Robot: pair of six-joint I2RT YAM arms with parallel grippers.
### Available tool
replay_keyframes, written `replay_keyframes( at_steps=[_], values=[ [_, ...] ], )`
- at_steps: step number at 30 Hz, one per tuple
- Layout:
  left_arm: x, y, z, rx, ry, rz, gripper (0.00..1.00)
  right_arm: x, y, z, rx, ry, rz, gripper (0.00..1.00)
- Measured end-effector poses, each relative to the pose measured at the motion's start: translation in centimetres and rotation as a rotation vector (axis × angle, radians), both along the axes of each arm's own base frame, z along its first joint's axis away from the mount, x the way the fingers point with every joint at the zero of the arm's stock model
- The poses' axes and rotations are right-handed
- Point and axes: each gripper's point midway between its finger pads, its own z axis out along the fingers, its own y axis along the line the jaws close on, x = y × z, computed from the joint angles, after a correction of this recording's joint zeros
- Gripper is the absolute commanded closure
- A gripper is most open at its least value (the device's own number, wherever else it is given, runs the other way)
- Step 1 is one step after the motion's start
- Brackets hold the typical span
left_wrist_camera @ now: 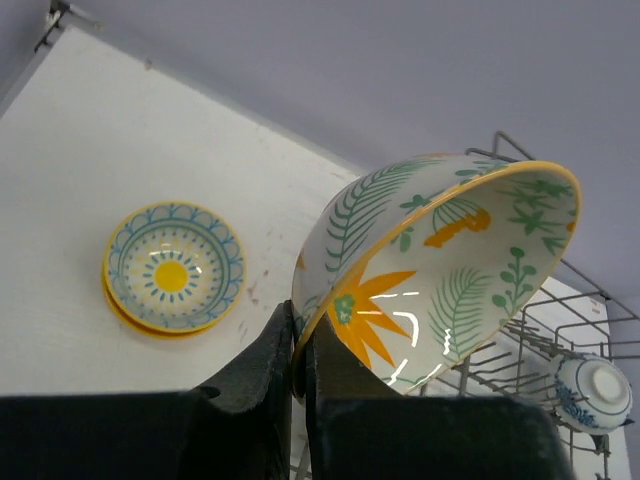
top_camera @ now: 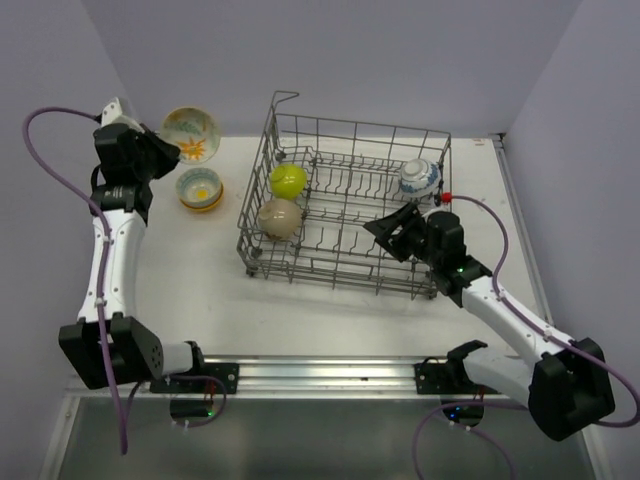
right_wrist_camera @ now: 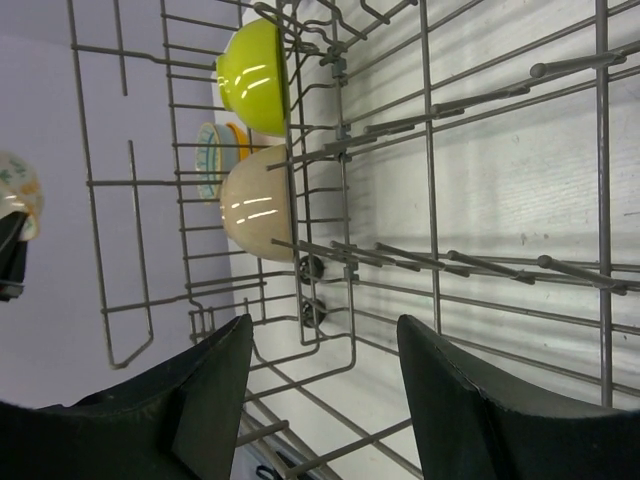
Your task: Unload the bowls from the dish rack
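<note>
Over at the far left corner of the desk (top_camera: 190, 285), the left pincer (left_wrist_camera: 298, 345) is pinching a white bowl with green leaves and orange flowers (left_wrist_camera: 440, 270) by its rim, one finger inside and one outside. That bowl is up off the desk and tipped pretty hard, so its inside faces sideways. Just beside it, toward the near edge, there's a little stack: a white bowl with a blue and yellow pattern (left_wrist_camera: 173, 268) sitting in an orange-yellow bowl (top_camera: 201, 204), both upright on the desk.

The wire dish rack (top_camera: 340, 270) takes up the middle of the desk, closer to the far edge. Three bowls are in it. A lime-yellow bowl (top_camera: 288, 180) and a beige bowl (top_camera: 279, 218) stand on edge between the tines at the rack's left end, right next to each other, with the lime one nearer the far edge. A white bowl with a blue pattern (top_camera: 419, 177) sits alone, bottom up, in the rack's far right corner, well apart from those two.

The right pincer (right_wrist_camera: 322, 335) is at the near right part of the rack with its fingers spread wide, pointing along the rows of tines toward the beige and lime bowls. Can't really tell if the tips are touching the wires.
</note>
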Motion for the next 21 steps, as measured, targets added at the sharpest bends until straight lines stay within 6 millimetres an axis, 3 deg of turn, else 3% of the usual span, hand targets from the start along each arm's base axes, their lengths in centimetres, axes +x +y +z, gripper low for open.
replay_keyframes(
  at_steps=[5,10,16,21],
  values=[
    [2.4,3.0,-6.7,-0.138,0.156,0.039,1.00,0.5,-0.4,-0.9,-0.031,0.002,0.006,0.35],
    [3.5,2.7,-12.6,-0.235,0.291,0.022,1.00,1.4,-0.8,-1.3,-0.034,-0.002,0.007,0.35],
    [4.2,3.3,-16.5,-0.318,0.378,0.026,1.00,2.3,-0.6,-2.7,-0.020,0.018,0.028,0.35],
    [4.4,4.7,-18.4,-0.386,0.402,0.050,1.00,2.9,-0.5,-3.2,0.013,0.017,0.045,0.36]
  ],
)
